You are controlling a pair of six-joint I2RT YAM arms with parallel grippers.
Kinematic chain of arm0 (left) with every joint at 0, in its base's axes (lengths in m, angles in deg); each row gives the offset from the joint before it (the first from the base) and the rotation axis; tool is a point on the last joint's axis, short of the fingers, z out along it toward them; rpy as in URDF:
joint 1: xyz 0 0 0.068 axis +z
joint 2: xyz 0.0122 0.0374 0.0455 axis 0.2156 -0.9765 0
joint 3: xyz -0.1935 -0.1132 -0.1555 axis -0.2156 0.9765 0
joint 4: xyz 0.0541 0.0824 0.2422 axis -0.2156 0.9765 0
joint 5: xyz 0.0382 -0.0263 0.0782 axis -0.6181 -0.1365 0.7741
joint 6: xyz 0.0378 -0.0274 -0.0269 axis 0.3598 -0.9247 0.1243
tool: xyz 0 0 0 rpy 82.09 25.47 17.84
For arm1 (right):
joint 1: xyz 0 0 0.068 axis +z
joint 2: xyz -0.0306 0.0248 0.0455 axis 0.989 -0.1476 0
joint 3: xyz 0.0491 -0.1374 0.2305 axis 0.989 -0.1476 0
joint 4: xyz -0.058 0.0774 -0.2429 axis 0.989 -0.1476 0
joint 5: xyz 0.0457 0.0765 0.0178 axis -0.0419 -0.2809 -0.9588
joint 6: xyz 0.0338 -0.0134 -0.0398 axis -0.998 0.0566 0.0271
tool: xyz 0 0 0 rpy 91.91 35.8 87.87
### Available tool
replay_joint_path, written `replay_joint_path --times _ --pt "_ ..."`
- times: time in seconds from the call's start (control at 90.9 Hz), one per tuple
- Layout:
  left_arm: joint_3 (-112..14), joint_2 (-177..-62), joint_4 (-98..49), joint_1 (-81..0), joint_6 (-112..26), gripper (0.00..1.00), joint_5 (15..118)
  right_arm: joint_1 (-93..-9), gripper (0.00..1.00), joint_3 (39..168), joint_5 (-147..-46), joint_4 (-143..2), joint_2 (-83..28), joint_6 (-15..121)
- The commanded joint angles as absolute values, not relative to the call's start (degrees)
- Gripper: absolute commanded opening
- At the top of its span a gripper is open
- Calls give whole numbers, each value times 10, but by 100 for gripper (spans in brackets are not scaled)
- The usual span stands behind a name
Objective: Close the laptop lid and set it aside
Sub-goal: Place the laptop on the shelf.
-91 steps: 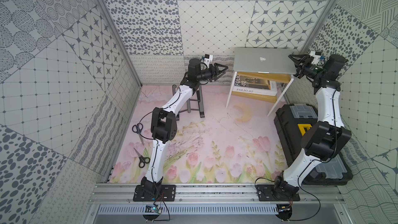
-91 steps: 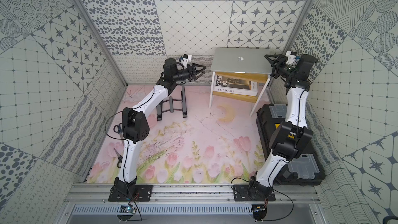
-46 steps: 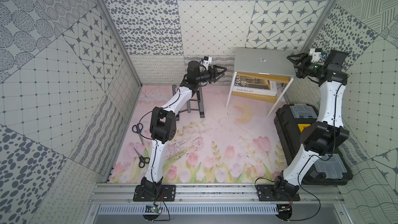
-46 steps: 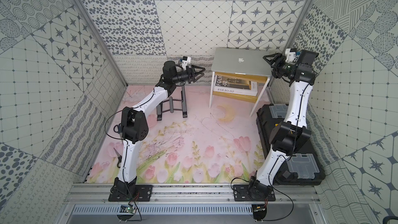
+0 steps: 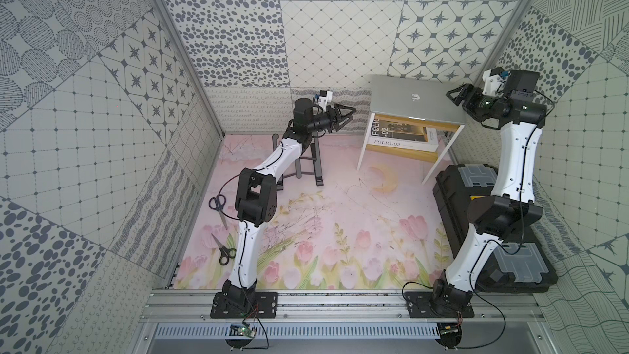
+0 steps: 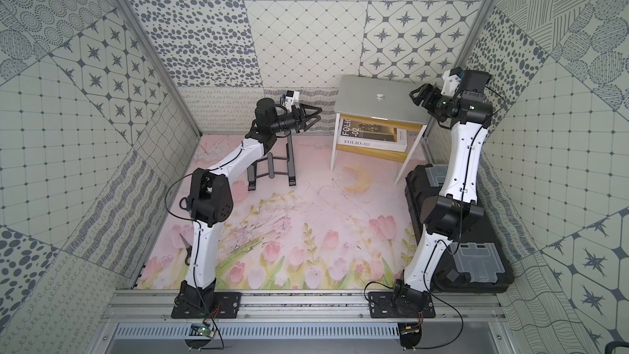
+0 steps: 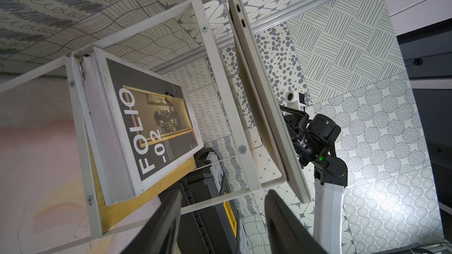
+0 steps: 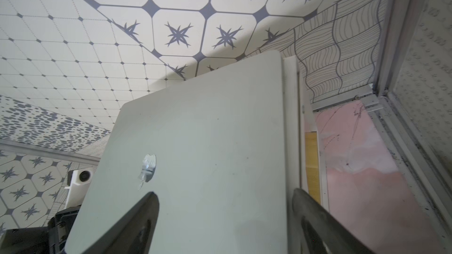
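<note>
The silver laptop (image 5: 408, 105) (image 6: 371, 102) lies on a white side table (image 5: 363, 151) at the back right. The laptop lid (image 8: 208, 142) is down flat, pale logo up, and seen edge-on it sits against the base (image 7: 256, 98). My right gripper (image 5: 454, 97) (image 6: 417, 95) (image 8: 225, 193) is open at the laptop's right edge, with one finger over the lid and one beside the table, holding nothing. My left gripper (image 5: 349, 118) (image 6: 315, 118) (image 7: 223, 193) hangs open and empty just left of the table.
A FOLIO-02 book (image 5: 401, 136) lies on the table's yellow lower shelf. A black folding stand (image 5: 308, 165) stands under the left arm. A black toolbox (image 5: 476, 178) sits along the right wall. Two pairs of scissors (image 5: 219, 207) (image 5: 223, 250) lie by the left wall.
The right jaws have spread wider and the right wrist has turned at the laptop's right edge. The left arm has stayed still, and the laptop's right side has come down a little.
</note>
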State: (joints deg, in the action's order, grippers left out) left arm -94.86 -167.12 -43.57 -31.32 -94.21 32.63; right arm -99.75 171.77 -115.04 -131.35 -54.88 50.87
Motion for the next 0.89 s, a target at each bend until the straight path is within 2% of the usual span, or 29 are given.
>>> replay_joint_path --times 0.0,0.275,0.693,0.737,0.803,0.881 --pt "-931 -1640 -481 -305 -925 59 313 -1002 91 1727 -1110 -1335 -539 532" --pt "-882 -1597 -486 -287 -909 59 315 -1001 95 1731 -1093 -1340 -519 536" --pt "-848 -1479 -339 -281 -778 63 378 -1000 97 1665 -1062 -1342 -418 552" --pt "-842 -1462 -318 -283 -755 65 390 -998 97 1658 -1065 -1342 -406 552" --pt "-835 -1432 -283 -289 -716 73 416 -994 97 1648 -1063 -1342 -393 554" --pt "-838 -1403 -232 -302 -658 77 453 -981 97 1633 -1057 -1338 -378 562"
